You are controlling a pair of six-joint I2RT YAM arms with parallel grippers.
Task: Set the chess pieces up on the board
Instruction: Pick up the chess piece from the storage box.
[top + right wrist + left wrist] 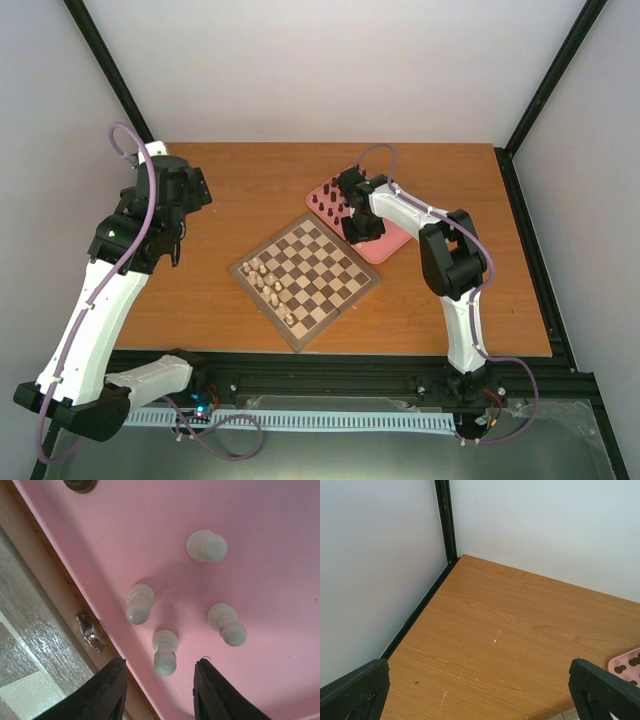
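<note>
The board is found at the middle of the desk, turned so that 1 corner points toward the desk's near edge. A group of cream pieces is stood upright along the board's near-left side.

Just beside the board's far-right side a pink tray is set. Dark pieces are stood on the tray's far-left part. In the right wrist view, 4 more light pieces are recorded upright on the tray, near its edge beside the board. A metal clasp is noted on the board's rim, just beside that edge.

The right gripper is held low over this part of the tray with its jaws parted. The nearest light piece is placed between the 2 fingers, with a gap seen on each side. Nothing is grasped.

The left gripper is held above the far-left part of the desk, well apart from the board. Its jaws are spread wide and nothing is found between them.
</note>
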